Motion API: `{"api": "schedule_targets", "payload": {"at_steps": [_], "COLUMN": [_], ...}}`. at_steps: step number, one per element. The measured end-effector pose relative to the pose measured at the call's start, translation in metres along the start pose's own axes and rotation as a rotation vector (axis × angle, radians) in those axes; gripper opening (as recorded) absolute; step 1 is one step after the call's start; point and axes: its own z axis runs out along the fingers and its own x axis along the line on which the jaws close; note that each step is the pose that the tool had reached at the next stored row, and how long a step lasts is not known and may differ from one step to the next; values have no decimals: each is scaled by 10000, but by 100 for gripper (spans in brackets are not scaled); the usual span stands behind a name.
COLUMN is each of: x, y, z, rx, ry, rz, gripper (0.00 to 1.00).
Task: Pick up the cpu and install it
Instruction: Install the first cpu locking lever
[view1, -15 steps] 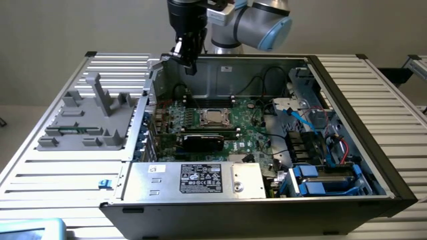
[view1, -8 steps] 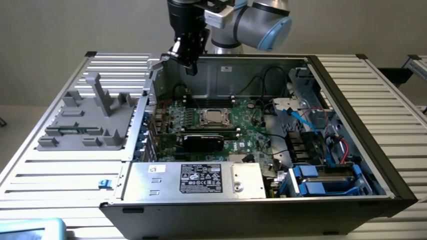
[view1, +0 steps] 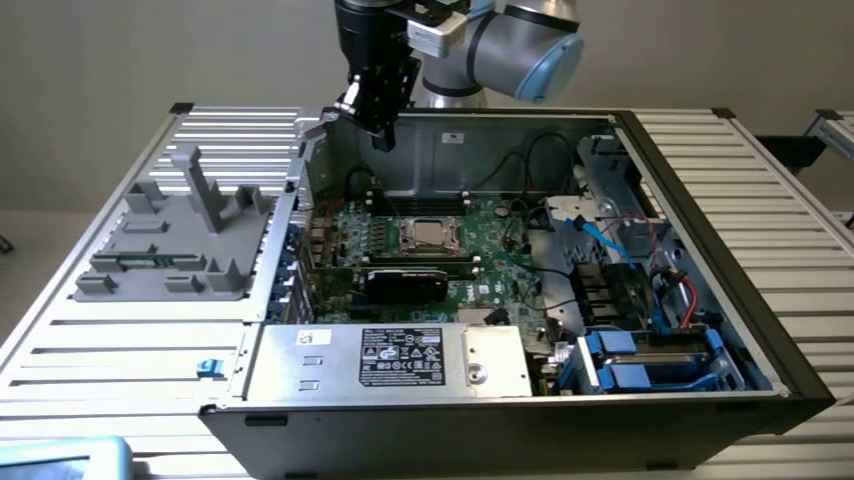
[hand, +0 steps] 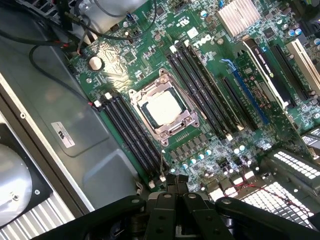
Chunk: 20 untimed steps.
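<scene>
The cpu is a small square chip with a bright silver top. It lies flat inside the metal socket frame on the green motherboard in the open computer case. My gripper hangs above the back part of the case, well above the board and apart from the chip. In the wrist view its black fingers meet at their tips with nothing between them, and the cpu lies on the board beyond the tips.
Black memory slots flank the socket on both sides. A black graphics card sits in front of it, and a silver power supply with a white label fills the case front. A grey parts fixture stands at the exterior view's left.
</scene>
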Motion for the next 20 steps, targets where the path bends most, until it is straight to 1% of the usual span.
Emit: {"api": "schedule_targets", "payload": {"at_steps": [8, 11, 14, 20], "x": [-4, -16, -18, -19], "y": [-7, -24, -24, -24], "z": [1, 3, 6, 21], "rx": [-1, -15, -45, -123], "ry": [1, 8, 22, 61], "rz": [5, 145, 532, 1515], "gripper": [11, 11, 11, 11]}}
